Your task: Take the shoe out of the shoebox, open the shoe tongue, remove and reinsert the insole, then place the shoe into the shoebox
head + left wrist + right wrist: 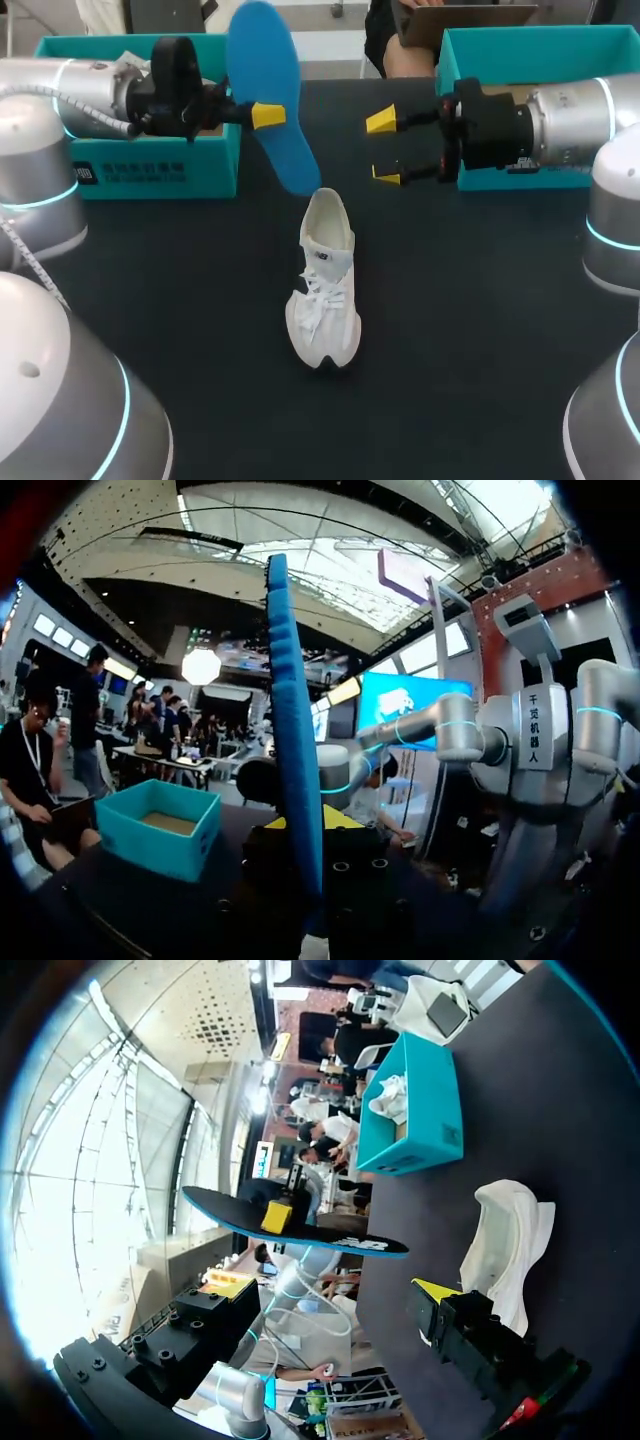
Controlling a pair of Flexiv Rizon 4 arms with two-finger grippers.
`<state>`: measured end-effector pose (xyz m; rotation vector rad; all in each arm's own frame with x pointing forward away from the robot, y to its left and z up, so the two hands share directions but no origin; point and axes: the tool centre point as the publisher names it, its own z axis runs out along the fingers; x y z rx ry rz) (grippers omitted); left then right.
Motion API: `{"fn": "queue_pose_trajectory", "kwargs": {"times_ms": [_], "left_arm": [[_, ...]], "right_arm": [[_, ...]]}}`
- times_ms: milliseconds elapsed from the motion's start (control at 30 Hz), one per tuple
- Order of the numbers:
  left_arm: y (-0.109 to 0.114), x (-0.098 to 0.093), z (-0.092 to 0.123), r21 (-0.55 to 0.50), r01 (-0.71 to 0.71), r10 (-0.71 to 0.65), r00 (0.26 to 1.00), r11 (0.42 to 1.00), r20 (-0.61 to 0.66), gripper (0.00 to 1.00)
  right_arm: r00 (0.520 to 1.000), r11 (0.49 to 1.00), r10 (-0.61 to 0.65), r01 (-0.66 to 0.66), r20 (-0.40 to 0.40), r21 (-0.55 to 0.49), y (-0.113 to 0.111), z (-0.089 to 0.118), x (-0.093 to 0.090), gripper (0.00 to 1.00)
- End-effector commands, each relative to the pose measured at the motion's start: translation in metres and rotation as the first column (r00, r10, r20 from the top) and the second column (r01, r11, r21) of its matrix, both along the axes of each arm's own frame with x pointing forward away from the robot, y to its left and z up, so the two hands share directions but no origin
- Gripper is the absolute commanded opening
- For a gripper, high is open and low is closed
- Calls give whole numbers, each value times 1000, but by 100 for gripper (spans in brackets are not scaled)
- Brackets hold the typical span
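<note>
Dark table: matte and nearly black, it spanned the whole scene.
Teal cardboard left shoebox: it sat open-topped at the far left of the table, with something white and crumpled inside.
Teal cardboard right shoebox: it sat open-topped at the far right; the left wrist view showed a brown floor inside.
White lace-up shoe: it stood sole-down at the middle of the table, outside both boxes, with its toe toward the near edge, its heel toward the far edge and its laces loose.
Flat blue foam insole: it was out of the shoe and held in the air at the far middle. It stood steeply on end, its lower end near the shoe's heel but apart from it.
Yellow-tipped left gripper: it was clamped on the insole at about mid-length, one finger on each face, beside the left shoebox.
Yellow-tipped right gripper: its fingers were spread wide and held nothing. It hung right of the insole, just beside the right shoebox.
</note>
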<state>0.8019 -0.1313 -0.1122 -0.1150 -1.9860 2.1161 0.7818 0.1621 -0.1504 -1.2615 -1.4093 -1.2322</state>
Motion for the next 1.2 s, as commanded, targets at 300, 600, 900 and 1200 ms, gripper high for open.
{"fn": "queue_pose_trajectory", "kwargs": {"times_ms": [300, 600, 900, 1200], "left_arm": [[13, 11, -13, 40, -98, 23, 569, 994, 822, 0], [13, 11, -13, 25, -106, 44, 595, 994, 803, 0], [13, 11, -13, 25, -106, 44, 595, 994, 803, 0], [13, 11, -13, 25, -106, 44, 595, 994, 803, 0]], "right_arm": [[1000, 1000, -1, 1, 0, 0, 2, -1, 1, 100], [1000, 1000, -1, 1, 0, 0, 2, -1, 1, 100], [1000, 1000, -1, 1, 0, 0, 2, -1, 1, 100], [1000, 1000, -1, 1, 0, 0, 2, -1, 1, 100]]}}
